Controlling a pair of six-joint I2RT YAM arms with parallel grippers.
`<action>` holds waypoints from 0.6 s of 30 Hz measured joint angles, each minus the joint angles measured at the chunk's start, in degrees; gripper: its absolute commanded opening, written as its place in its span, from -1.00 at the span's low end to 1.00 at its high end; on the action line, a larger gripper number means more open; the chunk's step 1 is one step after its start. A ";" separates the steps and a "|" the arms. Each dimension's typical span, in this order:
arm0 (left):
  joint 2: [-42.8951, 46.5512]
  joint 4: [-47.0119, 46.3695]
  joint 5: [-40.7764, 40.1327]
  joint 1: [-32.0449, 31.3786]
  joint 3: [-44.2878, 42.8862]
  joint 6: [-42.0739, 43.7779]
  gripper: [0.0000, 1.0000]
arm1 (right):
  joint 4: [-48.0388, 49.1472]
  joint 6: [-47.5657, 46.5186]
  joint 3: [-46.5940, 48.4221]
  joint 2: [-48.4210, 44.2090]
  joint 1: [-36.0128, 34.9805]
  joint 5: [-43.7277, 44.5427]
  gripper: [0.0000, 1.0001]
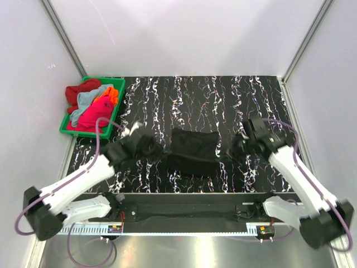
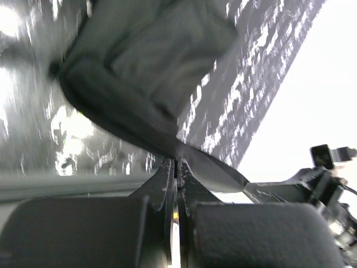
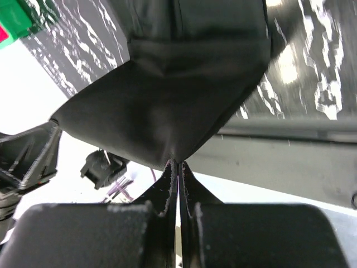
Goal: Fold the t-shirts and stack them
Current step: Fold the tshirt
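Note:
A black t-shirt (image 1: pixel 192 151), partly folded, is stretched between my two grippers over the middle of the black marbled table. My left gripper (image 1: pixel 162 152) is shut on its left edge. In the left wrist view the fingertips (image 2: pixel 177 162) pinch a fold of the black cloth (image 2: pixel 145 67), which hangs lifted above the table. My right gripper (image 1: pixel 227 153) is shut on the right edge. The right wrist view shows the black cloth (image 3: pixel 178 100) pulled to a point at the closed fingertips (image 3: pixel 178 163). More t-shirts, red (image 1: pixel 73 92), light blue (image 1: pixel 89 99), orange (image 1: pixel 113 94) and pink (image 1: pixel 96 114), lie piled in a bin.
The green plastic bin (image 1: pixel 103 79) stands at the table's back left corner; its corner (image 3: pixel 14 17) also shows in the right wrist view. White walls close in the table at the left, back and right. The arm bases sit along the near edge.

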State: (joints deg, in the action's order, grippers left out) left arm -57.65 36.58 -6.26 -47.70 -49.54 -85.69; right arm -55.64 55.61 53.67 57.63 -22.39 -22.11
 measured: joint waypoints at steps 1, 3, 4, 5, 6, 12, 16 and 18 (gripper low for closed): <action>-2.54 -0.22 1.49 2.62 -1.57 2.73 -1.00 | 1.07 -1.07 1.75 3.56 0.20 0.04 -1.00; -7.91 0.22 4.57 7.45 -4.94 7.85 -1.00 | 2.54 -3.21 4.94 10.51 1.31 -0.44 -1.00; -10.95 0.20 6.36 9.51 -6.93 10.14 -1.00 | 3.32 -3.85 5.84 12.79 1.88 -0.59 -1.00; -14.29 0.44 8.31 11.45 -9.16 12.50 -1.00 | 3.98 -4.96 7.10 16.06 3.08 -1.31 -1.00; -17.42 0.13 9.99 12.96 -11.32 14.58 -1.00 | 4.20 -5.55 8.07 18.01 3.80 -1.62 -1.00; -29.73 0.02 17.11 19.41 -20.72 23.50 -1.00 | 5.92 -9.62 15.02 28.55 9.92 -5.07 -1.00; -36.15 -0.22 21.14 21.88 -26.86 27.32 -1.00 | 6.38 -11.69 18.51 32.70 12.72 -7.58 -1.00; -39.23 -0.22 22.53 22.64 -29.53 28.94 -1.00 | 6.56 -12.44 20.04 35.15 13.44 -8.76 -1.00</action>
State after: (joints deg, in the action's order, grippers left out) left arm -96.88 36.36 16.27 -25.06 -79.07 -56.75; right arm -49.08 43.18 73.71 92.77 -8.95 -30.87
